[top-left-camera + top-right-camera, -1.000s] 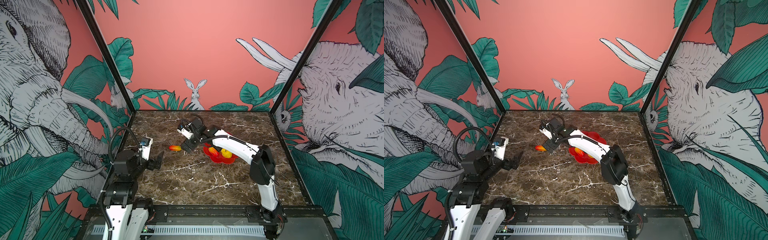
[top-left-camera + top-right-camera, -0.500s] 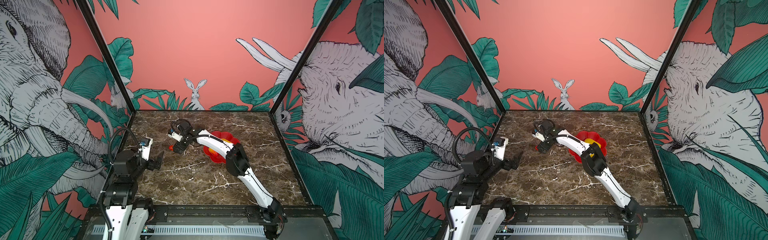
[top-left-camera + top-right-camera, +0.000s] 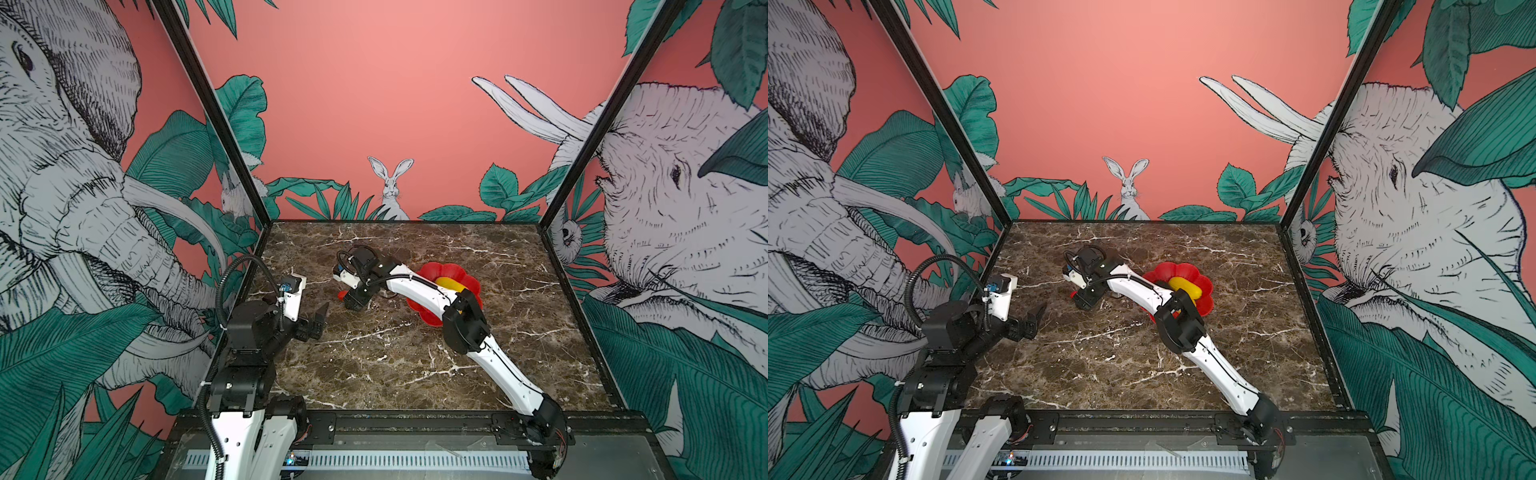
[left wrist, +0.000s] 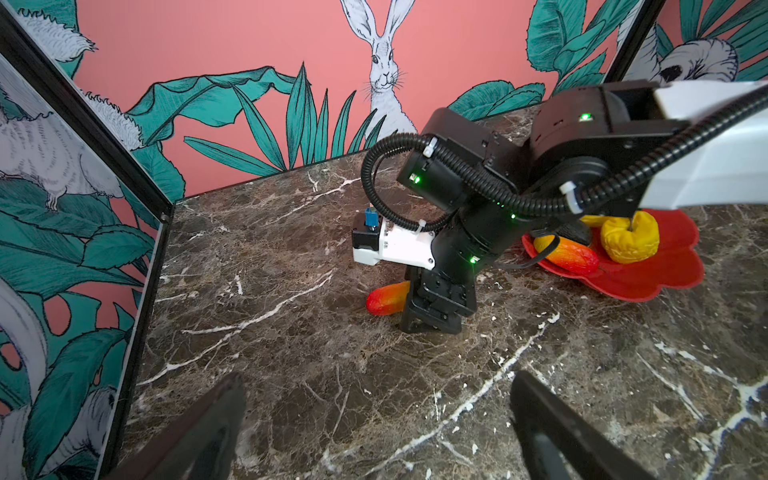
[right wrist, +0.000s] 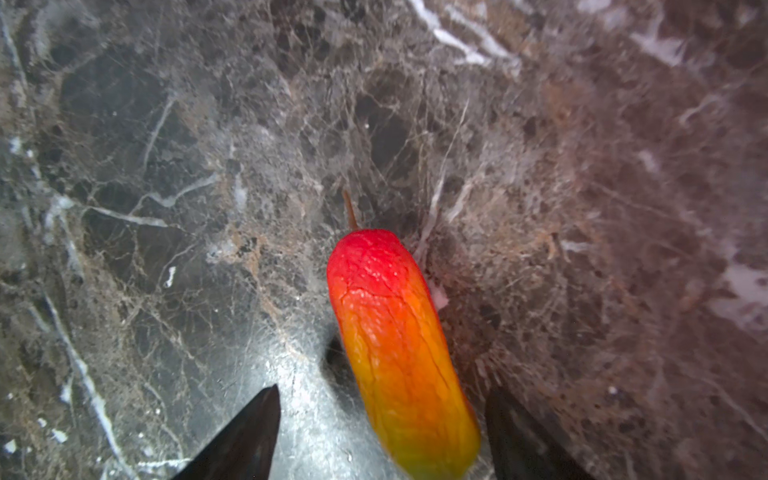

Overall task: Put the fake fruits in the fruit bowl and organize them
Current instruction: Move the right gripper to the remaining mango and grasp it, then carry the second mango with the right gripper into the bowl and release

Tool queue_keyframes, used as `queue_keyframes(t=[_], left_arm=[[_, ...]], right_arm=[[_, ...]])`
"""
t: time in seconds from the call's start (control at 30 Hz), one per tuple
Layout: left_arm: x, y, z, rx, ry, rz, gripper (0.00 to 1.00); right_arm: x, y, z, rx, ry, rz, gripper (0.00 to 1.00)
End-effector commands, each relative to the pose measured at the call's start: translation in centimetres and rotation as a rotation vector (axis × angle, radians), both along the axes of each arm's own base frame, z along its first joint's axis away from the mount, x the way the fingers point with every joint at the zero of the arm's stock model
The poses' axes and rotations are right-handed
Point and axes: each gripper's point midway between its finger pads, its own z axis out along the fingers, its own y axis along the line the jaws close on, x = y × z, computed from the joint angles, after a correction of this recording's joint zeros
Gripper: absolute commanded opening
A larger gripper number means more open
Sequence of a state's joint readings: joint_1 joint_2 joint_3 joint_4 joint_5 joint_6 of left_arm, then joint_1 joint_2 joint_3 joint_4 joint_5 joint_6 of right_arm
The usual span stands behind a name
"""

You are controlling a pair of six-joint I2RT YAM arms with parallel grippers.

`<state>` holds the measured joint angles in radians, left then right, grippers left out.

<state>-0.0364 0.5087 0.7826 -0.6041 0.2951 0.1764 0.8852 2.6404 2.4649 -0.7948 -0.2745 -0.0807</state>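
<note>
With my right end effector (image 5: 382, 390) spread astride the red-to-yellow mango (image 5: 395, 332) left of the fruit bowl (image 4: 665, 270), I should centre it before pinching gently.

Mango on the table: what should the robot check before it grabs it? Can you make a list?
1. Mango lies between the fingers of the right pincer: ok.
2. Fingers squeezing it: not ok, a gap shows on one side.
3. Pincer down at mango height: ok.
4. Bare room in the fruit bowl: ok.
5. Left pincer out of the way: ok, open and apart.
6. Other fruits all in the bowl: cannot tell, the right arm hides part.
</note>
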Motion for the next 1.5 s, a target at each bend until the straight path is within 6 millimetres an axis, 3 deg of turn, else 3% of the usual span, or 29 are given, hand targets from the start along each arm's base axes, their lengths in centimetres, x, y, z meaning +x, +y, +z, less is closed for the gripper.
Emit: queue_keyframes(t=[0.0,0.6,0.8,0.87,1.03,1.17,1.3,1.47], left_arm=[[-0.3,-0.1,0.7,-0.006,-0.016,-0.009,1.00],[-0.4,-0.1,0.8,-0.006,-0.020,-0.009,1.00],[-0.4,-0.1,0.8,-0.006,-0.022,-0.009,1.00],[-0.4,-0.1,0.8,-0.006,-0.022,-0.008,1.00],[-0.4,-0.1,0.8,-0.005,-0.021,-0.007,1.00],[-0.4,-0.1,0.8,-0.005,-0.023,-0.005,1.00],[-0.4,0.0,0.9,-0.004,-0.024,-0.003,1.00],[-0.4,0.0,0.8,-0.003,-0.022,-0.001,1.00]], right_arm=[[-0.3,0.7,0.3,0.012,0.006,0.002,0.69],[-0.2,0.5,-0.6,-0.013,0.006,-0.009,0.31],[-0.7,0.1,-0.3,-0.033,0.009,0.005,0.09],[-1.2,0.0,1.0,-0.021,-0.004,0.029,0.00],[-2.0,0.1,6.6,0.078,-0.093,0.054,0.00],[-2.5,-1.5,10.2,0.085,-0.137,0.064,0.00],[-3.6,-4.8,12.8,0.062,-0.183,0.068,0.00],[-4.9,-11.8,14.4,0.009,-0.227,0.010,0.00]])
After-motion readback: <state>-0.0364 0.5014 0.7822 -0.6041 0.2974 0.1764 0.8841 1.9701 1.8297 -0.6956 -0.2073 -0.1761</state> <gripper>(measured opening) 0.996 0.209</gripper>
